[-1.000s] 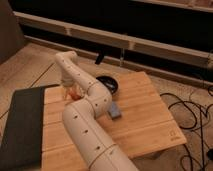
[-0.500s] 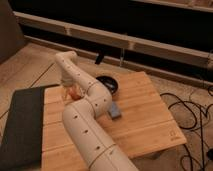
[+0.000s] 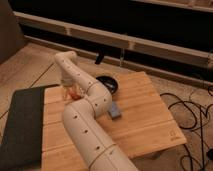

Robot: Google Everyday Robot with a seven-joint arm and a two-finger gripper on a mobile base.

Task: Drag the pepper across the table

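The pepper shows only as a small orange-red patch on the table, near the far left corner and a little in from the left edge, mostly hidden behind my own arm. My gripper is down right at that patch, low over the wood at the same corner and pointing downward from my wrist. It is partly open, but I cannot tell whether it is clamped on the pepper. My arm, pale and jointed, comes in over the near edge and runs diagonally up the left half of the top to that corner. Just right of my bent joint, close to the far edge and about midway along it, sits a dark round bowl. Nearer the middle of the top, just beside my arm, lies a small flat blue-grey object; I cannot make out what it is. A small dark mark sits on the planks near the near right corner. A dark grey mat lies along the left edge, and I cannot tell whether it rests on the wood or beside it. Black cables loop over the floor beyond the right edge.
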